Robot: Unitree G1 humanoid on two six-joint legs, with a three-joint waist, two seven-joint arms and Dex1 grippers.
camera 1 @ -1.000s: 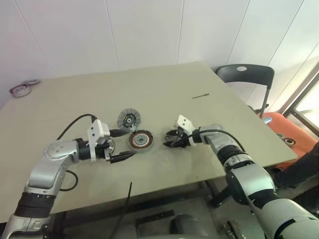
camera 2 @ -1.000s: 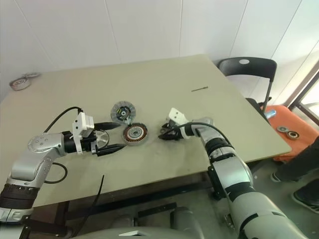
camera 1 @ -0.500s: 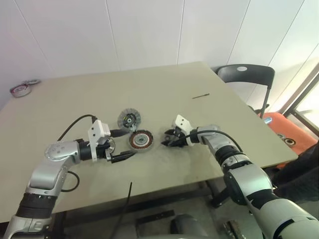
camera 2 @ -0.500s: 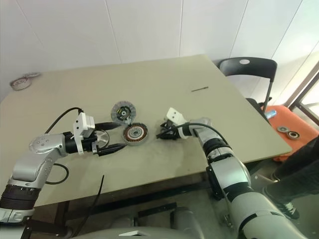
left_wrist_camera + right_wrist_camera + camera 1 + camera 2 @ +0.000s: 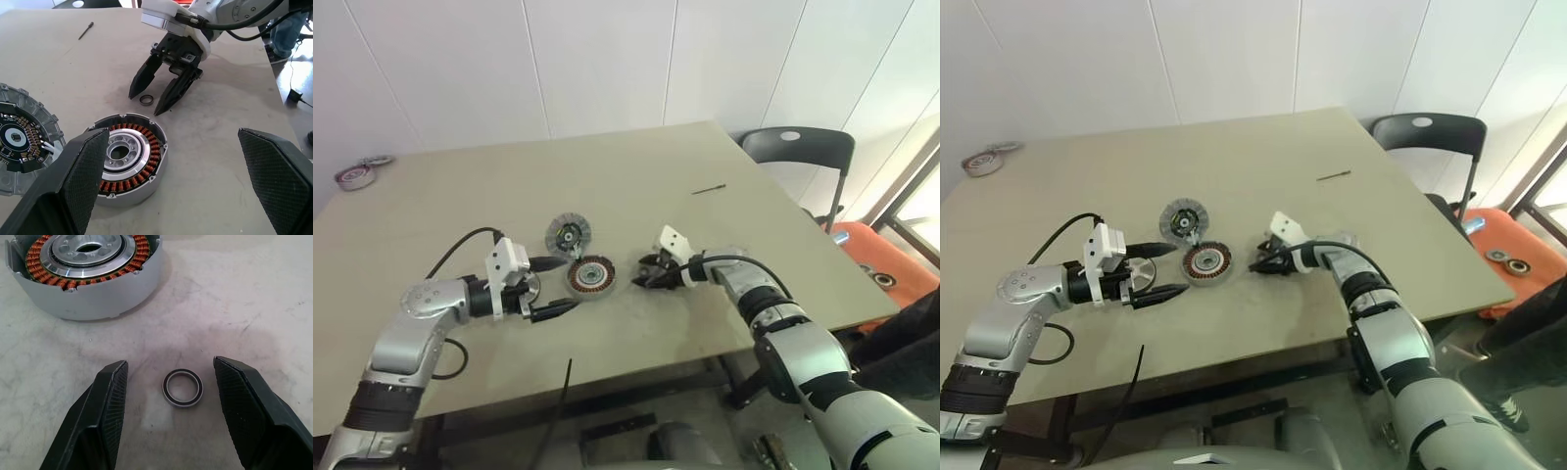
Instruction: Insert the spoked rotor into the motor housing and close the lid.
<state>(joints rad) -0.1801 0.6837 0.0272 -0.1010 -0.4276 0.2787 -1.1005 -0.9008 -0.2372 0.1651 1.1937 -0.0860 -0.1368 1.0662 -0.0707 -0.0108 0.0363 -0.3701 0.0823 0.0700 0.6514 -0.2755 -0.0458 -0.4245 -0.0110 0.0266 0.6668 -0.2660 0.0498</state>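
The motor housing (image 5: pixel 590 277), a shallow metal shell with copper windings, lies near the table's front middle. Just behind it lies the lid (image 5: pixel 568 236), a flat grey disc with a dark centre. My left gripper (image 5: pixel 573 282) points at the housing from the left, open wide, its fingertips beside the housing's rim. The spoked rotor (image 5: pixel 1141 272) shows partly at the base of those fingers; contact cannot be told. My right gripper (image 5: pixel 169 363) is open to the right of the housing (image 5: pixel 85 269), its fingers low over the table on either side of a small dark ring (image 5: pixel 182 387).
A thin dark pin (image 5: pixel 707 188) lies far back right on the table. Metal rings (image 5: pixel 352 176) sit at the far left corner. A black cable (image 5: pixel 566 377) hangs at the front edge. A black chair (image 5: pixel 798 147) and an orange object (image 5: pixel 876 269) stand to the right.
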